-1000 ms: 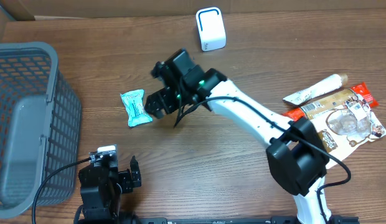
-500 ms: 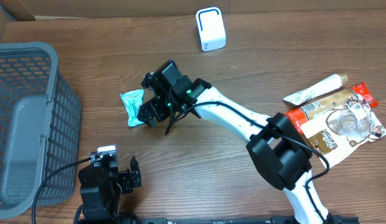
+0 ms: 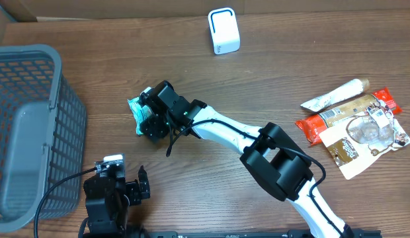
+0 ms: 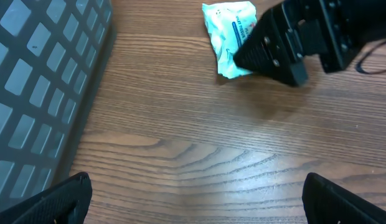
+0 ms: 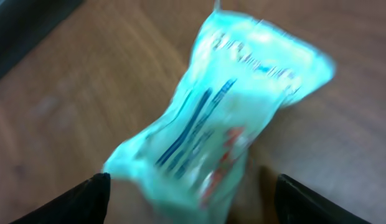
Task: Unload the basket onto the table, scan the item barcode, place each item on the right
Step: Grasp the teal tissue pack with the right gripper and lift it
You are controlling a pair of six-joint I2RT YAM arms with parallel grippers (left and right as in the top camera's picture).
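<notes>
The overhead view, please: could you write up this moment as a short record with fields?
item: teal plastic packet, lying on the wooden table
right gripper: open, jaws either side of the packet
left gripper: open, near the front edge
scanner: white boxy device at the far edge
basket: grey mesh basket, left
other: snack pouches, right

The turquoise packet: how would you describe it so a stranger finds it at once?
Start at the grey basket on the table's left. Right of it, on bare wood, lies the turquoise packet, partly under the right tool. It is the only blue-green item; the other packets, red, brown and white, lie together far right.
</notes>
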